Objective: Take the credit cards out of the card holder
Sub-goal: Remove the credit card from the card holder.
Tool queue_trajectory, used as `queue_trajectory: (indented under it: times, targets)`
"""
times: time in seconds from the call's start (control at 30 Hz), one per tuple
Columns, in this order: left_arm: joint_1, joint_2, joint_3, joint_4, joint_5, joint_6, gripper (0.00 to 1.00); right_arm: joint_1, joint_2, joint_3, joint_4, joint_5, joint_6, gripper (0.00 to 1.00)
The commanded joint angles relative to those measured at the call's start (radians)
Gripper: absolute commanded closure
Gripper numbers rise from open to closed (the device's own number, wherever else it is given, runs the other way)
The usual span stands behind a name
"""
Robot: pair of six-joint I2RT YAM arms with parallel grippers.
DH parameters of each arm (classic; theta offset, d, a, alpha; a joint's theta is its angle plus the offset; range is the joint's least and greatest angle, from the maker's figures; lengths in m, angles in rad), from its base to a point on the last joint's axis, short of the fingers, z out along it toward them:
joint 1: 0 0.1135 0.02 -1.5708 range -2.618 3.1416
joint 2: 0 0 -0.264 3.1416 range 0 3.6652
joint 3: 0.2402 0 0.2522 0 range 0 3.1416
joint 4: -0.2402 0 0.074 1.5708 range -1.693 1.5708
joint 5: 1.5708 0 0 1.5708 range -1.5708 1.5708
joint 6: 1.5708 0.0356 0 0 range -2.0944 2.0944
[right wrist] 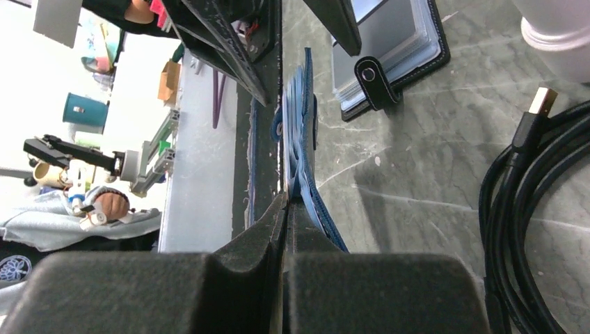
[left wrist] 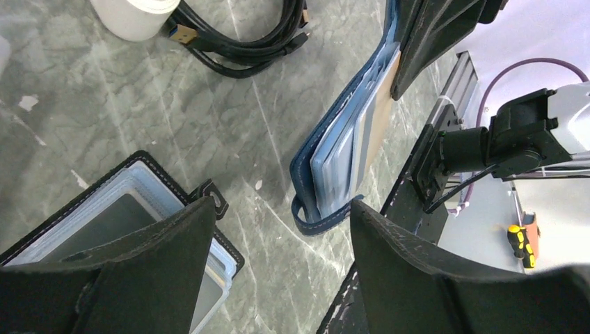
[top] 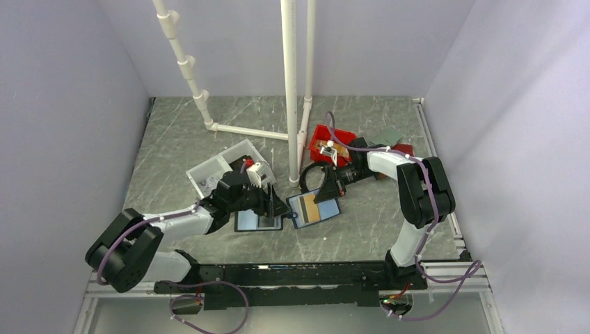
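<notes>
The right gripper (right wrist: 286,207) pinches the navy card holder (right wrist: 304,97), which stands on edge just ahead, with a black-edged folio (right wrist: 410,49) beyond it rightward and black cables (right wrist: 529,209) at its right.

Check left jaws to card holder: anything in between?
Nothing visible. In the left wrist view the open left jaws frame the card holder across bare table. The black-edged folio lies off to the side, beneath one jaw. The right jaws are shut on the holder's far end.
</notes>
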Motion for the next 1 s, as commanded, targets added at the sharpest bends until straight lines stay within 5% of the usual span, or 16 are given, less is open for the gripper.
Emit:
queue_trajectory:
  times: [0.0, 0.37, 0.5, 0.7, 0.97]
  targets:
    - [0.001, 0.041, 0.023, 0.118, 0.062, -0.003, 0.25, 0.013, -0.02, 0.05, -0.09, -0.083, -0.118, 1.0]
    - [0.001, 0.171, 0.021, 0.351, 0.154, -0.115, 0.34, 0.022, -0.009, 0.061, -0.121, -0.093, -0.151, 1.0]
    - [0.002, 0.216, 0.029, 0.405, 0.192, -0.142, 0.52, 0.023, -0.01, 0.062, -0.124, -0.093, -0.155, 1.0]
    - [0.003, 0.283, 0.033, 0.518, 0.253, -0.193, 0.96, 0.023, -0.009, 0.064, -0.128, -0.091, -0.156, 1.0]
    - [0.053, 0.28, -0.033, 0.63, 0.285, -0.251, 1.0, 0.017, -0.009, 0.065, -0.12, -0.079, -0.143, 1.0]
